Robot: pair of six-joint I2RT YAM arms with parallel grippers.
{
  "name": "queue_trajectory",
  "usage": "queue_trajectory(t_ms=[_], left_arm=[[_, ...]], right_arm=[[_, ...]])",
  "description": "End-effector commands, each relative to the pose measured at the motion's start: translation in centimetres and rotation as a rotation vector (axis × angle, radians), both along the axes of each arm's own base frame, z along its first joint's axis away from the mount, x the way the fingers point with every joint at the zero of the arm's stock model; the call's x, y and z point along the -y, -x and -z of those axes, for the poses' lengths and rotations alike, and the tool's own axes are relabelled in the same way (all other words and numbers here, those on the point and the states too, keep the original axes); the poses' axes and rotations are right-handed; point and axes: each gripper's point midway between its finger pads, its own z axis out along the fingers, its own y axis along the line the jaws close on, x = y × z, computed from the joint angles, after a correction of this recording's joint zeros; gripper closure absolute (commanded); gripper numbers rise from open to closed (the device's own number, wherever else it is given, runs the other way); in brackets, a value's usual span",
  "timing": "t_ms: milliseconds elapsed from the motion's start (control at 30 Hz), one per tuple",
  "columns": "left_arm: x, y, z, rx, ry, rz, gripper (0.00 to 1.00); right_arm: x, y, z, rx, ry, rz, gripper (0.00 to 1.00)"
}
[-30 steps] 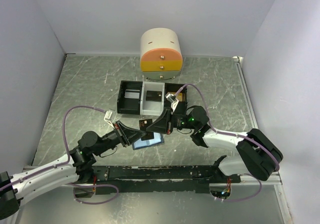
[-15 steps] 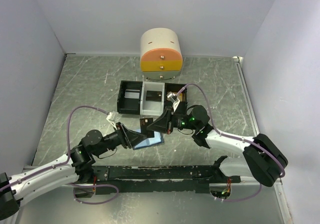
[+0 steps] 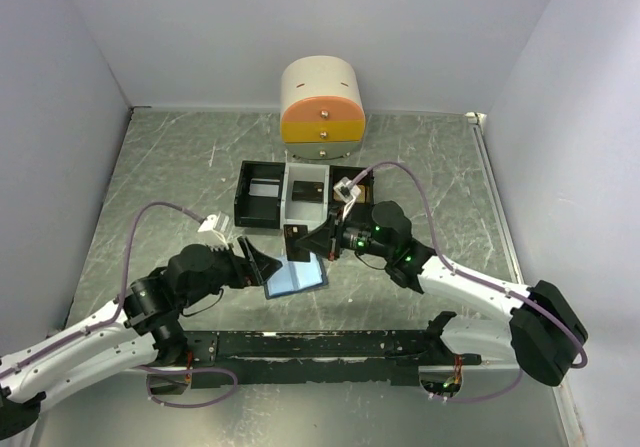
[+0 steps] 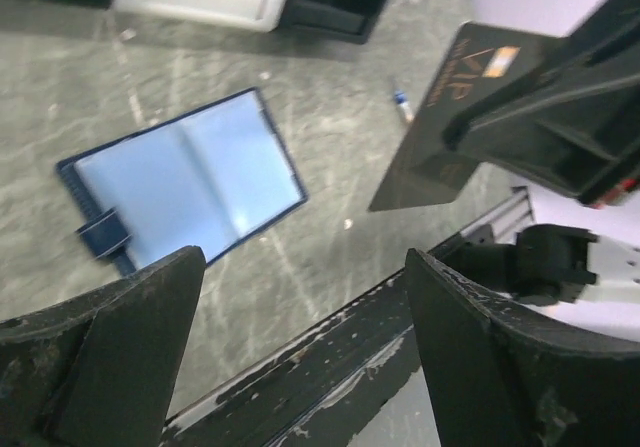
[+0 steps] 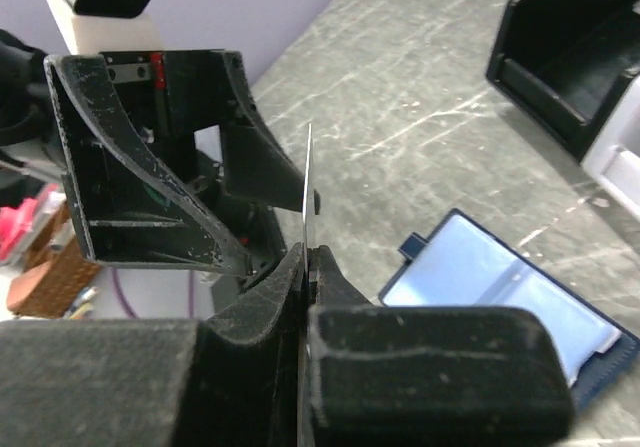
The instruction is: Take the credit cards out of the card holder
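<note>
The card holder [image 3: 297, 276] lies open on the table, light blue inside, with its dark clasp tab at the left [image 4: 190, 179] [image 5: 505, 289]. My right gripper [image 3: 320, 241] is shut on a dark credit card [image 3: 293, 239] with gold lettering, held on edge above the far side of the holder. The left wrist view shows the card's face [image 4: 440, 117]. In the right wrist view the card appears edge-on [image 5: 308, 182], pinched at the right gripper [image 5: 308, 259]. My left gripper [image 3: 262, 264] is open and empty, just left of the holder and apart from the card [image 4: 305, 262].
A black-and-white three-compartment tray [image 3: 262, 195] stands behind the holder. A round cream, orange and yellow drawer unit [image 3: 322, 112] sits at the back. A small white pen [image 4: 402, 105] lies on the table near the tray. A black rail [image 3: 320, 347] runs along the near edge.
My left gripper has opened, let go of the card and drawn back to the left. The right gripper stays shut on the card and has carried it slightly away from the holder.
</note>
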Motion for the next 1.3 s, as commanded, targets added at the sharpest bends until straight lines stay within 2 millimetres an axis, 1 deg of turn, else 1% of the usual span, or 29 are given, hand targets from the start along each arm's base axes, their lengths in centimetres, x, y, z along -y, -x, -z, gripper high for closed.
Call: queue_trajectory(t_ms=[0,33,167,300,333,367,500,567,633,667,800,900,1033,1133,1167,1267], left_arm=[[-2.7,-0.1,3.1,-0.091,-0.161,-0.102,0.03],[-2.8,-0.1,3.2,-0.099,-0.166,-0.108,0.00],[-3.6,-0.1,3.8,-0.129,-0.176,-0.152,0.00],[-3.9,0.2,3.5,-0.128,-0.136,-0.160,0.00],[-3.9,0.3,3.4,-0.122,-0.120,-0.156,0.00],[-4.0,0.4,3.2,-0.116,-0.104,-0.154,0.00],[-4.9,0.7,2.6,-0.090,-0.078,-0.166,0.00],[-5.7,0.9,2.9,-0.104,-0.102,-0.185,0.00],[-6.4,1.0,3.0,-0.113,-0.122,-0.205,0.00],[-6.5,1.1,3.0,-0.116,-0.128,-0.206,0.00],[-6.6,1.3,3.4,-0.132,-0.151,-0.202,0.00],[-6.3,1.2,3.6,-0.136,-0.163,-0.192,0.00],[-6.1,1.2,3.8,-0.145,-0.180,-0.189,0.00],[-6.0,1.1,4.0,-0.149,-0.184,-0.187,0.00],[-6.0,1.1,4.1,-0.150,-0.184,-0.187,0.00],[-6.2,1.1,4.4,-0.163,-0.189,-0.197,0.00]], right_arm=[[0.8,-2.0,1.1,0.097,0.154,0.106,1.00],[1.0,-2.3,1.1,0.113,0.170,0.120,1.00],[1.5,-3.7,1.1,0.186,0.248,0.178,1.00],[1.7,-5.2,1.1,0.243,0.339,0.239,1.00],[1.6,-5.8,0.8,0.265,0.362,0.258,1.00],[1.4,-6.1,0.8,0.285,0.391,0.262,1.00],[0.4,-7.4,1.6,0.398,0.559,0.269,1.00],[0.2,-8.4,1.9,0.428,0.636,0.297,1.00],[-0.3,-9.3,2.2,0.453,0.692,0.289,1.00],[-0.6,-9.8,1.9,0.466,0.710,0.297,1.00],[-1.3,-11.7,1.6,0.508,0.787,0.313,1.00],[-1.4,-13.2,1.6,0.539,0.862,0.334,1.00],[-0.5,-14.9,2.9,0.583,1.021,0.349,1.00],[-0.2,-15.7,4.7,0.649,1.136,0.274,1.00],[0.2,-16.2,5.2,0.666,1.185,0.268,1.00],[1.0,-17.5,7.3,0.667,1.288,0.220,1.00]])
